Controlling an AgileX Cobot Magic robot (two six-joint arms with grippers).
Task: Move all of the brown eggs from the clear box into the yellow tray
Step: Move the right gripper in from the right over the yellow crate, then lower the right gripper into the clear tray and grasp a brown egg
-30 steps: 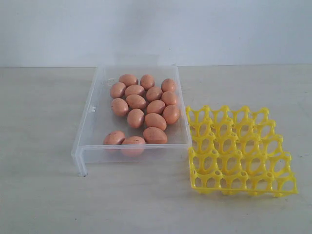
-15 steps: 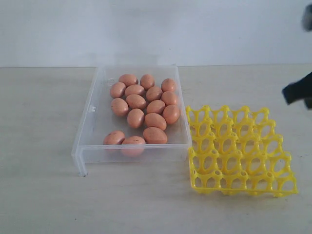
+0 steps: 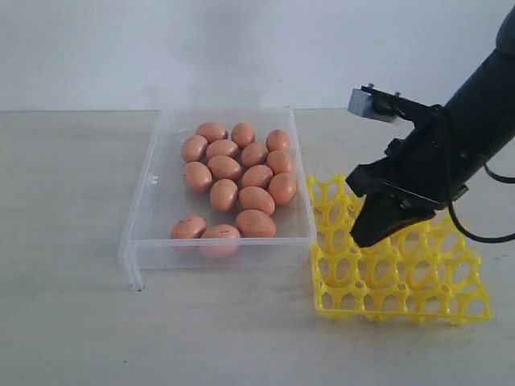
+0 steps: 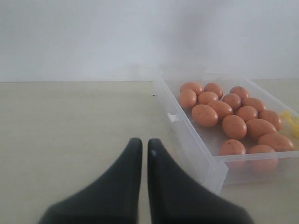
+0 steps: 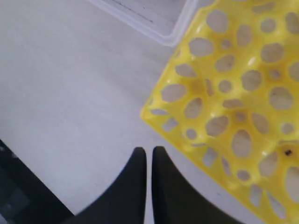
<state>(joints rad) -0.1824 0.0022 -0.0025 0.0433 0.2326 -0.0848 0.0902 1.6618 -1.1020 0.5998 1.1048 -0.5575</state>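
Several brown eggs (image 3: 241,173) lie clustered in the clear box (image 3: 143,211) at the middle of the table. The yellow tray (image 3: 378,291) sits against the box's right side, and the cells I can see hold nothing. My right gripper (image 3: 364,238) hangs over the tray's left part, pointing down and shut on nothing; the right wrist view has it (image 5: 148,151) above bare table beside the tray's (image 5: 233,93) corner. My left gripper (image 4: 141,144) is shut and empty, well above the table outside the box (image 4: 187,135), with the eggs (image 4: 233,116) beyond the wall. It is out of the exterior view.
A pale wall rises behind the table's far edge (image 3: 80,111). The light tabletop (image 3: 72,305) spreads left of and in front of the box. The dark right arm (image 3: 459,137) slants in from the upper right above the tray.
The right arm has come in from the right edge, absent a second ago, and now hangs over the tray's left part. Eggs, box and tray have not moved.
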